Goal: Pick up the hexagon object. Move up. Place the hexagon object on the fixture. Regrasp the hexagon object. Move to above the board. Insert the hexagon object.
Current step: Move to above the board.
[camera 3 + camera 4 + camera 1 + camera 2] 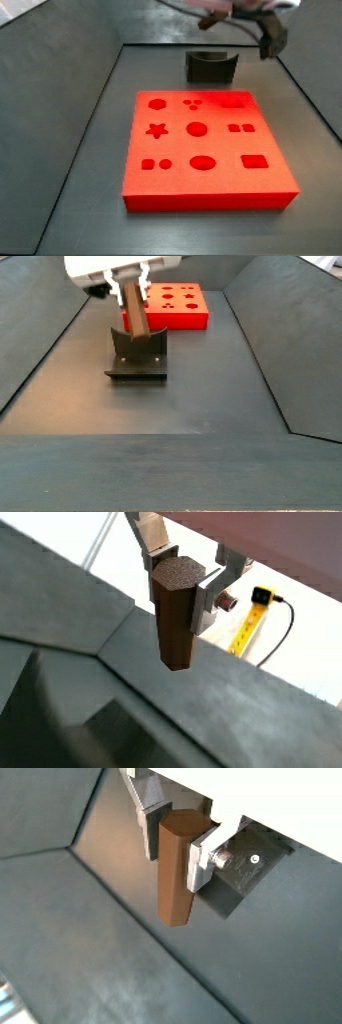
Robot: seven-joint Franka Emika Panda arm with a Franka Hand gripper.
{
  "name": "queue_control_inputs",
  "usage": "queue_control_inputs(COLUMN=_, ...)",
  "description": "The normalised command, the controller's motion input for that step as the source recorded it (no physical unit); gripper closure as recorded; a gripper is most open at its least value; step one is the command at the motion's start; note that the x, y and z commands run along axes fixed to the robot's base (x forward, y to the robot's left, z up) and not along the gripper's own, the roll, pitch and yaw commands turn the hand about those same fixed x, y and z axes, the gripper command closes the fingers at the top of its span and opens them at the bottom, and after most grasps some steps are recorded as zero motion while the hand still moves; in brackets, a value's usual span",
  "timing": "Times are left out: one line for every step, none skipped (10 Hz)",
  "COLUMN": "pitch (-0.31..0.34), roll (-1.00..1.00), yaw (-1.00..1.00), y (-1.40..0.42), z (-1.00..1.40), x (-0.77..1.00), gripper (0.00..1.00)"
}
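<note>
gripper: the gripper (185,574) is clamped on the upper end of the hexagon object (174,612); in both wrist views the silver fingers (201,853) press opposite sides of the peg, one to each side.
hexagon object: dark brown hexagonal bar, held at a steep slant, its lower end free and clear of the floor (94,938). in a side view the hexagon object (136,322) sits just above the notch of the fixture (138,356).
reason for hold: gripping near the top leaves most of the bar exposed, which judging from the task suits lowering it into the notch for a regrasp.
step in hand: judged to be the lifting of the peg after the pick; contact with the notch cannot be told.
fixture: dark block with a u-shaped notch, standing on the floor near the far short edge of the board (201,150); fixture (210,66) and board are apart.
board: red slab with shaped holes, well clear of the gripper (128,286).
surroundings: a yellow item with a black cable (257,617) lies outside the enclosure walls.
obstructions: none seen between peg and notch; the notch walls are the closest hazard if the peg descends off-centre.
</note>
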Motion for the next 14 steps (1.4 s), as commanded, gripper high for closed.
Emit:
queue_control_inputs(pitch=0.055, roll=-0.03, yaw=0.32, y=0.09, z=1.0, x=0.06, gripper=1.0)
queue_control_inputs(pitch=-0.021, roll=-0.02, yaw=0.28, y=0.08, z=1.0, x=0.06, gripper=1.0)
queue_control_inputs(pitch=-0.059, roll=-0.01, yaw=0.23, y=0.07, z=1.0, x=0.06, gripper=1.0)
queue_control_inputs(pitch=-0.086, roll=-0.01, yaw=0.17, y=0.06, z=1.0, x=0.05, gripper=1.0)
queue_control_inputs(pitch=-0.096, roll=-0.01, yaw=0.11, y=0.05, z=1.0, x=0.05, gripper=1.0)
queue_control_inputs(pitch=-0.088, roll=-0.01, yaw=0.05, y=0.04, z=1.0, x=0.04, gripper=1.0)
queue_control_inputs(pitch=-0.068, roll=-0.01, yaw=0.0, y=0.03, z=0.95, x=0.03, gripper=1.0)
queue_control_inputs(pitch=-0.041, roll=-0.01, yaw=-0.03, y=0.01, z=0.79, x=0.02, gripper=1.0)
queue_control_inputs(pitch=-0.017, roll=-0.02, yaw=-0.05, y=0.0, z=0.63, x=0.0, gripper=1.0)
queue_control_inputs(pitch=0.007, roll=-0.03, yaw=-0.05, y=0.0, z=0.46, x=0.0, gripper=1.0)
queue_control_inputs(pitch=0.035, roll=-0.04, yaw=-0.05, y=0.0, z=0.28, x=-0.01, gripper=1.0)
queue_control_inputs(pitch=-0.172, roll=-1.0, yaw=-0.11, y=-1.0, z=0.15, x=-0.51, gripper=1.0)
queue_control_inputs(pitch=-0.175, roll=-1.0, yaw=-0.1, y=-1.0, z=0.13, x=-0.51, gripper=1.0)
queue_control_inputs(pitch=-0.193, roll=-1.0, yaw=-0.11, y=-1.0, z=0.15, x=-0.55, gripper=1.0)
